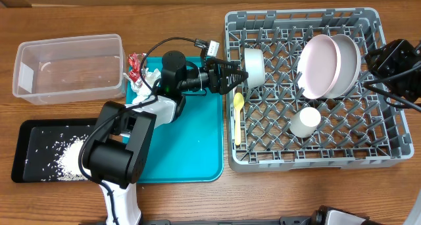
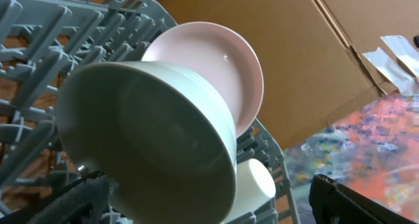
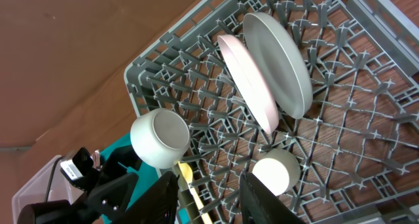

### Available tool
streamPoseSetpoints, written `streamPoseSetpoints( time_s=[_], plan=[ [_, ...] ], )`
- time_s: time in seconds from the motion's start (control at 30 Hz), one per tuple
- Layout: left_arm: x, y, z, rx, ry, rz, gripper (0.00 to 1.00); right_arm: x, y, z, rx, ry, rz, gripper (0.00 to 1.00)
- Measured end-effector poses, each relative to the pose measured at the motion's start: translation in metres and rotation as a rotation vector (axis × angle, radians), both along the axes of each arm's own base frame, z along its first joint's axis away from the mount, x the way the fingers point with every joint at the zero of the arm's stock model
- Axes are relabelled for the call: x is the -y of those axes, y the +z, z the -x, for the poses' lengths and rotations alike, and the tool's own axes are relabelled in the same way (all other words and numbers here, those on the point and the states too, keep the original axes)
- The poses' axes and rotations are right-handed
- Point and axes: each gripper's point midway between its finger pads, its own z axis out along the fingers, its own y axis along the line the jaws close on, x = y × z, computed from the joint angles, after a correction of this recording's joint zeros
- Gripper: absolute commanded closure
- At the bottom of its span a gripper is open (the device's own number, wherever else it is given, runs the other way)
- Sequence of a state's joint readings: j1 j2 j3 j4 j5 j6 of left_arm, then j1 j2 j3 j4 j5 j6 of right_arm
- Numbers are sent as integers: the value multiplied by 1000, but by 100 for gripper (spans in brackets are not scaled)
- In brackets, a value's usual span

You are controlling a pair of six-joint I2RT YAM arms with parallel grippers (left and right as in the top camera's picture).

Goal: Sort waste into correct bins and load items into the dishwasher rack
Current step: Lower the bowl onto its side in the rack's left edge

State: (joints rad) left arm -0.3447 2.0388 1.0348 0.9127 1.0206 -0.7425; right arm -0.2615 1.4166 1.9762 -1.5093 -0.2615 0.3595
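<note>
1. The step in hand is loading the rack. The small pale round bowl (image 1: pixel 254 67) lies on its side among the pegs at the left edge of the large square grey plastic dishwasher rack (image 1: pixel 316 160). The left hand (image 1: pixel 237 78) is right at its mouth.
2. The left hand looks open. In the left wrist view its dark fingers (image 2: pixel 72 201) are spread wide, and the far one stands clear of the bowl, so I judge that nothing is clamped.
3. The right hand (image 3: pixel 209 201) hangs over the rack's right side, jaws apart and empty.
4. Already in the rack are the round pinkish plate (image 1: pixel 319 67) and the round light grey plate (image 1: pixel 350 57), on edge side by side, with the small white cup (image 1: pixel 306 122) in front of them.
5. My judgement is that the next move calls for backing the left hand straight out without tipping the bowl. The yellow spoon (image 1: pixel 238 110) at the rack's left wall comes after that. I cannot find the fork.
6. Only the overhead view shows the waste:
   - the crumpled red-and-silver wrapper (image 1: pixel 135 64) and crumpled white napkin (image 1: pixel 148 80) lie at the far corner of the teal plastic tray (image 1: pixel 191 146);
   - the loose white rice (image 1: pixel 69 156) lies in the shallow black rectangular tray (image 1: pixel 26 129);
   - the clear rectangular plastic tub (image 1: pixel 66 44) sits beyond it.
7. Only the left wrist view shows into the bowl's mouth, and it looks empty.
</note>
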Motion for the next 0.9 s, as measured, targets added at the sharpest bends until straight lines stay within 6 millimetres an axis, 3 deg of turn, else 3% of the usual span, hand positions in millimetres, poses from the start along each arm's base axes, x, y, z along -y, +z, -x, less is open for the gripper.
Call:
streamPoseSetpoints(
  time_s=[0.17,0.33,0.43,0.53,0.6,0.63,0.7,0.9],
  plan=[
    [1,4,5,-1,-34,15,0,0,0,0,0,1,0,66],
    [2,32,15,120,-89,83,0,0,0,0,-1,0,-1,66],
    [2,38,16,118,-93,96,0,0,0,0,-1,0,0,66],
    [2,29,13,48,-76,74,0,0,0,0,-1,1,0,66],
    [2,11,7,-38,-40,31,15,0,0,0,-2,0,0,66],
    [1,6,5,-54,-27,16,15,0,0,0,-2,0,0,66],
    [2,2,3,-36,-8,0,0,0,0,0,-2,0,0,66],
    [19,-11,9,-36,2,-56,0,0,0,0,-1,0,0,66]
  ],
)
